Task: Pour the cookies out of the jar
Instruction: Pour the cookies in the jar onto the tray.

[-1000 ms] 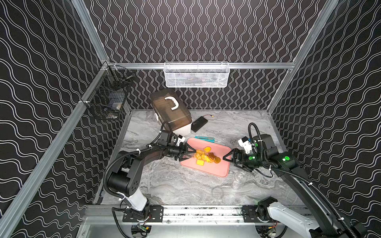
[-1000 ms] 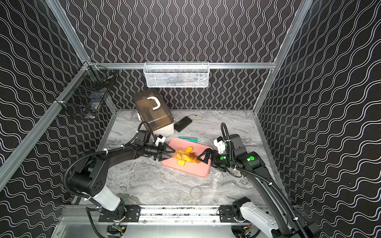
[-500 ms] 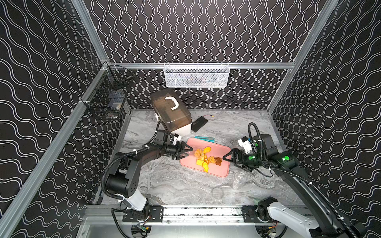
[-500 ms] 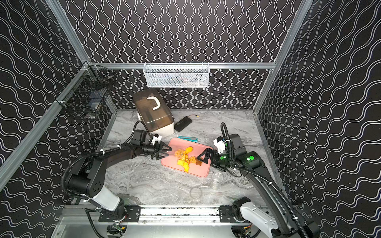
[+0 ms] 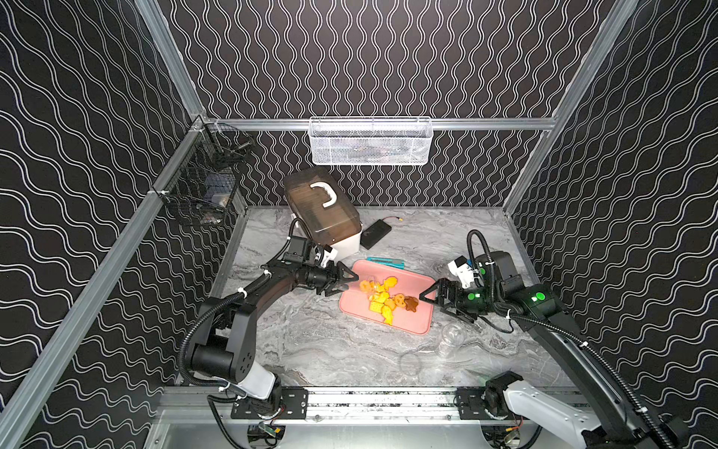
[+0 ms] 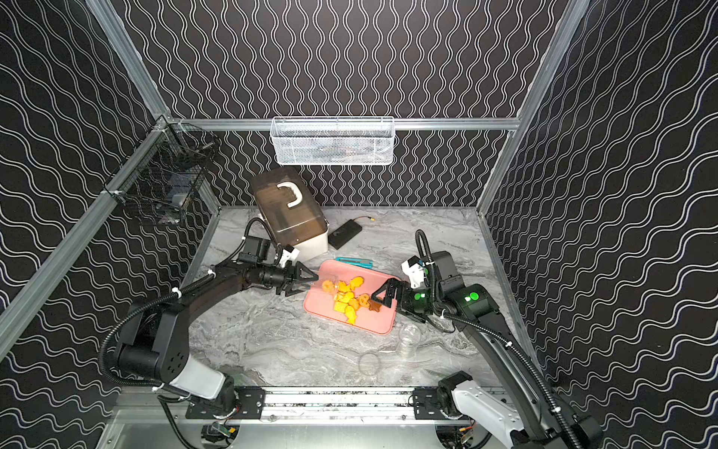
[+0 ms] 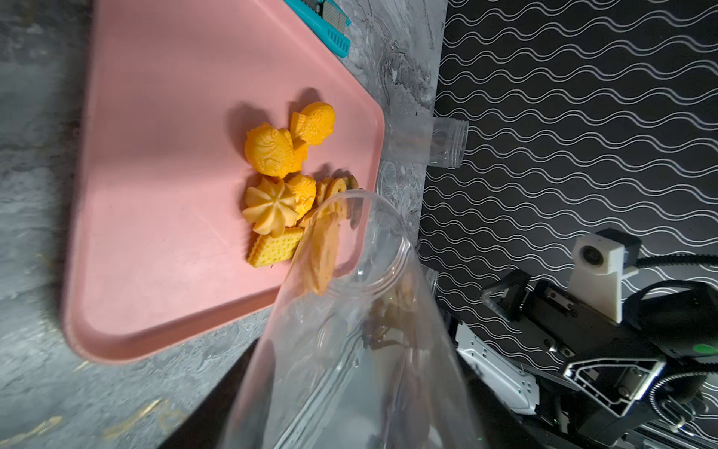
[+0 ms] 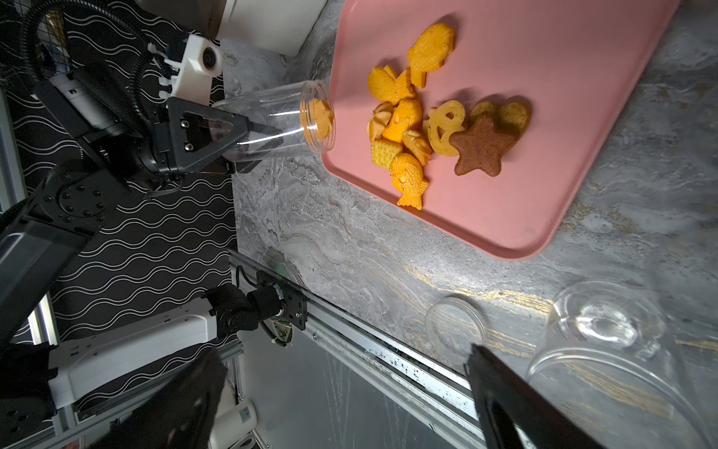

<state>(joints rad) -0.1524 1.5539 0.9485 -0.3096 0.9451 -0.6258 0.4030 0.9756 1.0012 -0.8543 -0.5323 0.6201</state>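
Gripping the clear jar (image 8: 268, 116) firmly, the left gripper (image 5: 347, 282) held it on its side just left of frame centre in both top views, with the mouth at the left edge of the pink tray (image 5: 413, 324). Most cookies (image 5: 386, 298) lay heaped on the tray at centre, the brown star (image 8: 480, 149) among them. One stray cookie (image 8: 320, 116) sat lodged in the jar's mouth. Right of centre, the right gripper (image 5: 434, 303) gaped wide and empty beside the tray.

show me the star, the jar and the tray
star (image 8: 481, 149), right wrist view, its centre
jar (image 8: 277, 107), right wrist view, clear side wall
tray (image 8: 563, 77), right wrist view, bare pink floor
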